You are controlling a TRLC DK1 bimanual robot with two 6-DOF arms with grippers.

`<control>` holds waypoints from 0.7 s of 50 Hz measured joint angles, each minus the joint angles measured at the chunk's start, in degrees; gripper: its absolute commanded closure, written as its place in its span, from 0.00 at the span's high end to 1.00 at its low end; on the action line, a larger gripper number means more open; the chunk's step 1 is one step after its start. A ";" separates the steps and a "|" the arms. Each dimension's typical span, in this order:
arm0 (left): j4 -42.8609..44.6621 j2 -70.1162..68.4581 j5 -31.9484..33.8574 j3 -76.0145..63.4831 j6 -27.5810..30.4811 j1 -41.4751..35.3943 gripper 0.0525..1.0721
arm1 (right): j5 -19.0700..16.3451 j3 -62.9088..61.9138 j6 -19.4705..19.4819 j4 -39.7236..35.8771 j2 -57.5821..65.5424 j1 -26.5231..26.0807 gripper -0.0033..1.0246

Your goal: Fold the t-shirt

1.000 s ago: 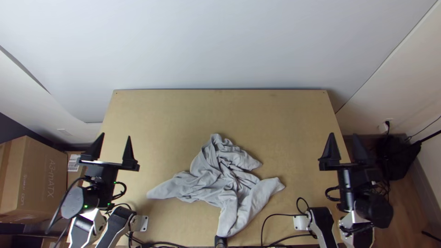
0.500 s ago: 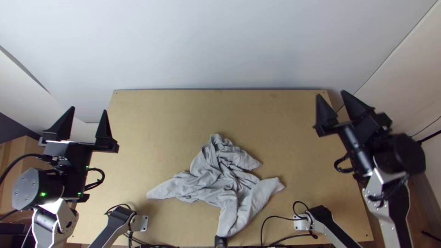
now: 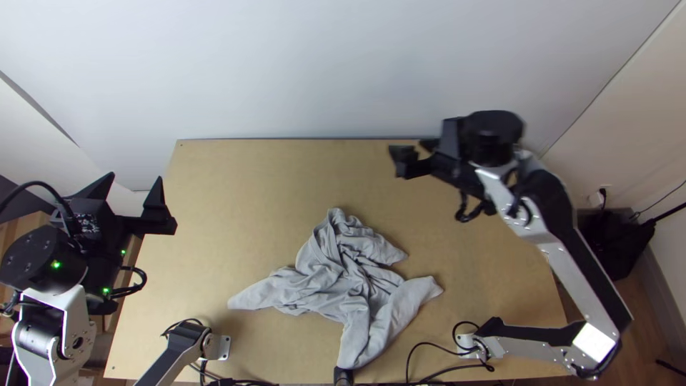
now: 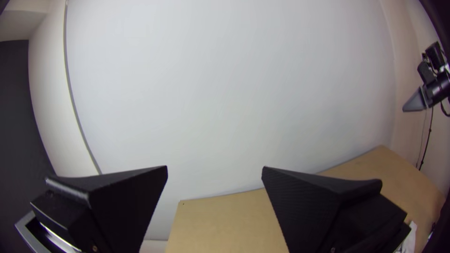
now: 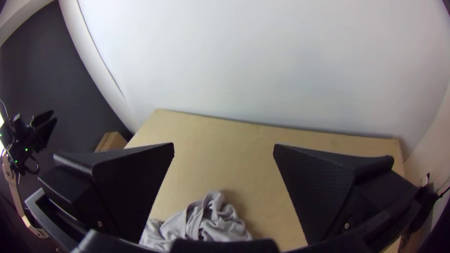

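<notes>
A grey shirt [image 3: 336, 286] is lying bunched on a light wooden table [image 3: 250, 179], its creased mass sitting nearer the near edge than the far one. One flap is pointing toward the left edge, another toward the right, and a third is stopping just short of the near edge's middle; which of them are sleeves, the folds are not revealing.

The cloth is looking light, soft and limp, likely to be sagging wherever it goes unsupported and hardly at risk of breaking. The flat outer ends of the flaps are offering the surest grips, one per side, for spreading before any fold; a pinch in the crumpled middle would probably be gathering several layers at once.

The left end effector [image 4: 214, 167] is hanging by the table's left edge, fingers wide apart, holding nothing. The right end effector [image 5: 224, 144] is hovering over the far part, toward the far right corner, also wide open and gripping nothing.

The tabletop is appearing flat and smooth, probably letting cloth slide easily. A white wall [image 3: 343, 64] is rising behind the far edge, cables [image 3: 243, 382] are running along the near edge, and a cardboard box [image 5: 111, 141] is standing beyond the left edge.
</notes>
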 measured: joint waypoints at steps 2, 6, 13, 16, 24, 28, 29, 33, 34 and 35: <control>-1.64 0.22 0.00 0.76 -0.59 1.36 0.95 | -0.02 0.00 1.27 -1.09 1.53 1.75 0.95; -4.63 0.59 -0.04 1.92 -1.92 3.41 0.95 | -0.24 0.00 4.22 -3.48 4.57 5.55 0.95; -8.96 0.66 -0.20 2.47 -4.22 4.37 0.95 | -1.75 -0.44 9.75 -5.86 8.72 11.08 0.95; -10.58 0.66 -0.20 2.47 -5.05 4.81 0.95 | -2.89 -1.33 13.55 -6.60 9.55 12.70 0.95; -12.59 -0.04 -0.20 2.34 -6.14 5.68 0.95 | -8.39 -3.15 21.18 -8.72 11.56 15.50 0.95; -12.94 -1.14 -0.22 1.64 -6.43 6.08 0.95 | -11.08 -3.13 23.12 -9.70 13.40 17.40 0.95; -13.05 -1.53 -0.22 1.44 -6.56 6.23 0.95 | -11.72 -3.13 23.71 -10.05 13.88 18.01 0.95; -13.16 -2.69 -0.22 0.57 -6.60 6.80 0.95 | -12.96 -3.13 24.41 -10.47 15.80 21.09 0.95; -13.14 -2.93 -0.22 0.35 -6.60 6.93 0.95 | -13.11 -3.13 24.46 -10.56 16.24 21.84 0.95; -13.14 -3.10 -0.22 0.15 -6.60 7.04 0.95 | -13.22 -3.13 24.59 -10.67 16.74 22.53 0.95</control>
